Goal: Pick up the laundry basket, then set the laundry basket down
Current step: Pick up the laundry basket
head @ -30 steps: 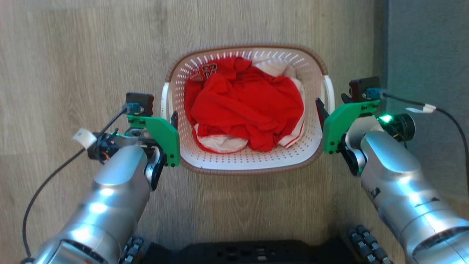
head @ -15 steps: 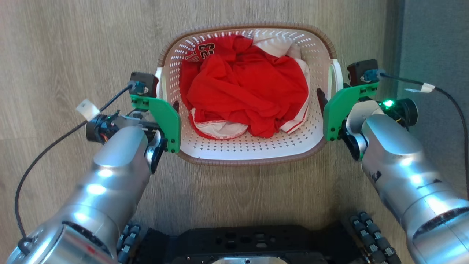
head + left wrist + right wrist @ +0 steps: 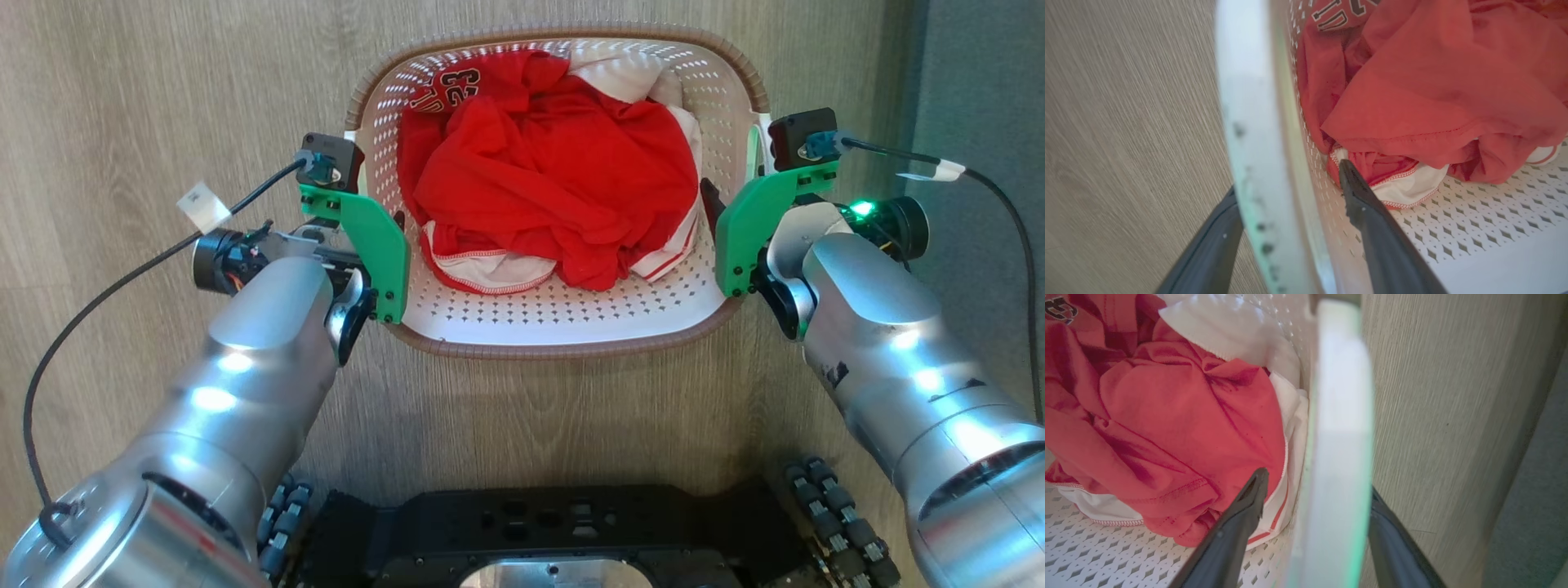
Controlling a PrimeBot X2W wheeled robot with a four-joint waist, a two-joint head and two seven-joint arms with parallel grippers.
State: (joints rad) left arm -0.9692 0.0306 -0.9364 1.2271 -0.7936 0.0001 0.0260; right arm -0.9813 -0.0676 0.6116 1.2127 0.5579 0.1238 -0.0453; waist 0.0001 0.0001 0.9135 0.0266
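The laundry basket [image 3: 563, 349], white and perforated with a brown rim, stands between my two arms on the wood floor, holding red and white clothes [image 3: 555, 188]. My left gripper [image 3: 385, 224] is open around the basket's left handle [image 3: 1249, 122], with one finger [image 3: 1208, 253] outside it and the other finger [image 3: 1376, 237] inside against the wall. My right gripper [image 3: 717, 208] is open around the right handle [image 3: 1339, 416], with one finger [image 3: 1237, 531] inside by the clothes and the other finger [image 3: 1392, 547] outside.
A grey panel [image 3: 980, 82] rises along the right, close to my right arm. My black wheeled base [image 3: 555, 539] lies below the basket. Wood floor [image 3: 122, 122] spreads to the left and behind. Cables trail from both wrists.
The basket and both grippers have climbed in the head view and the basket looks larger and closer. More of my base shows at the bottom, so the camera has shifted too.
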